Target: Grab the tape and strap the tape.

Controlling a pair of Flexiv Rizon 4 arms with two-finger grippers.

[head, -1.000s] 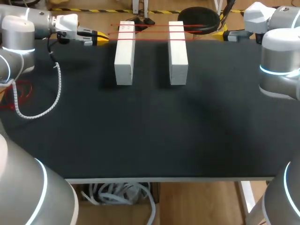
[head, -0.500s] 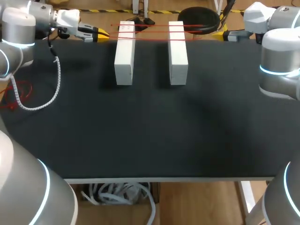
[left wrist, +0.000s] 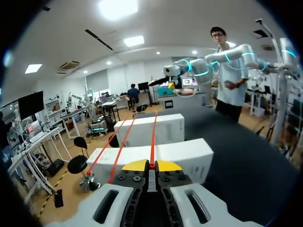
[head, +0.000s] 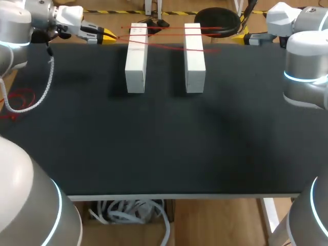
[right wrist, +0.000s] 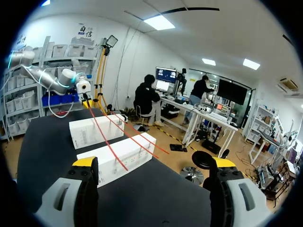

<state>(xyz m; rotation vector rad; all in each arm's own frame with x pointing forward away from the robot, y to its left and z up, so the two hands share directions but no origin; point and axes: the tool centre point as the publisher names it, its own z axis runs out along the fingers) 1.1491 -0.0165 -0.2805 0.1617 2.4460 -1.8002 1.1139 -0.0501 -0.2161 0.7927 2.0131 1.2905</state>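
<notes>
Two white boxes, the left one [head: 136, 56] and the right one [head: 195, 56], lie side by side at the far end of the black table [head: 164, 143]. Thin red tape [head: 164, 35] runs across both in three strands. My left gripper [head: 109, 35] is beside the left box at the far left edge, shut on a tape strand that slants over both boxes. In the left wrist view the tape [left wrist: 154, 137] leads from the shut gripper [left wrist: 151, 165] over the near box [left wrist: 184, 156]. My right gripper [head: 243, 38] stands open past the right box, nothing between its fingertips [right wrist: 85, 163].
A white coiled cable [head: 48, 84] hangs from my left arm over the table's left side. The wide dark tabletop stretches from the boxes to the front edge [head: 184, 195]. In the right wrist view both boxes [right wrist: 118, 156] lie ahead of the open gripper [right wrist: 154, 165].
My left gripper has moved toward the table's far edge with the tape in it. One strand now slants across the boxes instead of running straight. The right arm has kept still.
</notes>
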